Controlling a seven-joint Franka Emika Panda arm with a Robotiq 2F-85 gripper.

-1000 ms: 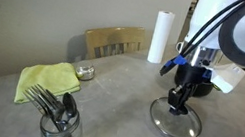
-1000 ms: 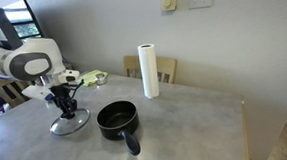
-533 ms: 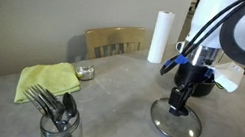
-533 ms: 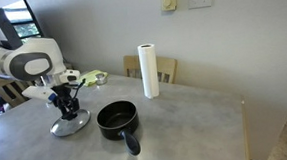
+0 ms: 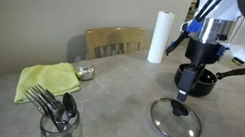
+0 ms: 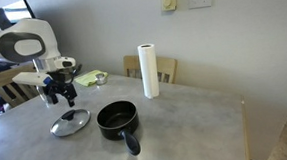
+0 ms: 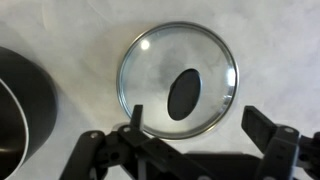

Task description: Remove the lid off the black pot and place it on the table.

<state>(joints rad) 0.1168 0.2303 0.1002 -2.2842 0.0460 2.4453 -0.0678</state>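
The glass lid (image 5: 175,120) (image 6: 70,122) (image 7: 180,80) lies flat on the grey table (image 5: 105,111) (image 6: 187,127), its black knob (image 7: 183,93) facing up. My gripper (image 5: 186,88) (image 6: 57,92) (image 7: 200,118) hangs open a little above the lid and holds nothing. The black pot (image 6: 117,118) (image 5: 202,81) stands uncovered beside the lid, with its long handle (image 6: 130,143) pointing toward the table's front. In the wrist view only part of the pot shows at the left edge.
A paper towel roll (image 5: 160,37) (image 6: 149,71) stands near the back edge in front of a wooden chair (image 5: 114,43). A yellow cloth (image 5: 47,81), a small metal dish (image 5: 84,71) and a glass jar of forks (image 5: 58,118) sit further along the table.
The gripper was shut on the lid's knob with the lid resting on the table. It has opened, let go, and risen straight up. The lid stays where it lay.
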